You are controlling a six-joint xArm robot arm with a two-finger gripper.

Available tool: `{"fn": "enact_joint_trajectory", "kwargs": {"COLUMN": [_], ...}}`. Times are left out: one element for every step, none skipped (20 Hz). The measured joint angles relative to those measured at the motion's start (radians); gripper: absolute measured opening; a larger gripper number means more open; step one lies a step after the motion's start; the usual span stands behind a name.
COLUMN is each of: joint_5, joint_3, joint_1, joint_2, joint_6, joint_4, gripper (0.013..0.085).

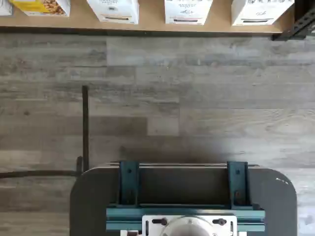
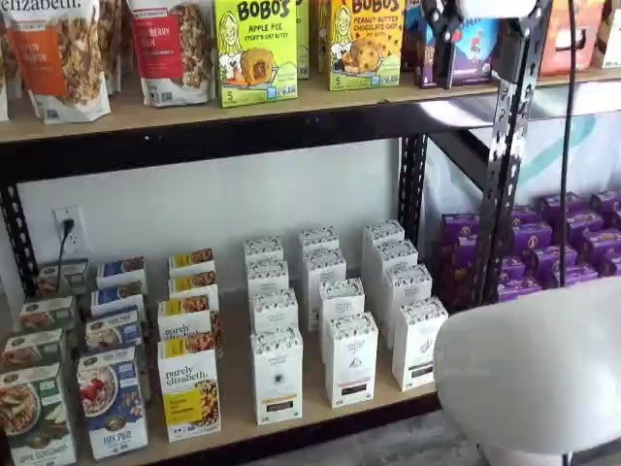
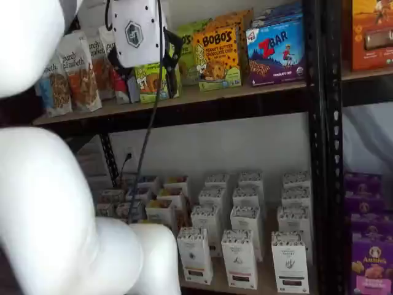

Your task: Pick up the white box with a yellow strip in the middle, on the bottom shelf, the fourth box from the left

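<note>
White arm casing (image 2: 529, 369) was seen nearest, and the spread, empty pincer (image 3: 144, 58), up by the upper shelf (image 3: 184, 98), was best lowered squarely toward the white box (image 2: 277, 374) at the bottom shelf's (image 2: 233, 419) front, avoiding the red-striped neighbour (image 2: 351, 359).

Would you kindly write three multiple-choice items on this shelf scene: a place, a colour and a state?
1. The yellow-strip box stands: A on the upper shelf; B on the bottom shelf; C on the floor.
2. The strip on its right neighbour is: A black; B red; C green.
3. The hand: A grips the box; B holds nothing; C lies on the floor.
Key: B, front row beside the Elizabeth box; B, the strip looks red; B, it hangs high, clear of every box.
</note>
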Motion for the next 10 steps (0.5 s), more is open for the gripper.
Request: {"fn": "enact_joint_trajectory", "kwargs": {"joint_5": [-0.008,-0.044,-0.058,-0.064,-0.066,-0.066,-0.067,-0.068,-0.069,-0.073], "joint_3": [0.005,0.027,0.035,0.037,0.038,0.039,0.039,0.041,0.042,0.047], "joint_1": [-0.009,-0.052,-0.068,-0.072,-0.074,-0.076,-0.076,-0.076,-0.074,-0.073], "joint_2": [-0.005,-0.028,-0.037,-0.039,-0.039,-0.039,-0.039,-0.039,-0.038,-0.039], "joint_6": [-0.006,-0.029,-0.039,-0.043,-0.045,-0.046,-0.046,-0.046,-0.046,-0.045], "joint_4": [0.01,0.055,0.073,0.08,0.084,0.086,0.086,0.085,0.084,0.083], "gripper": [0.085,0.085,0.085,0.085,0.085,0.085,0.085,0.085,0.085,0.085]}}
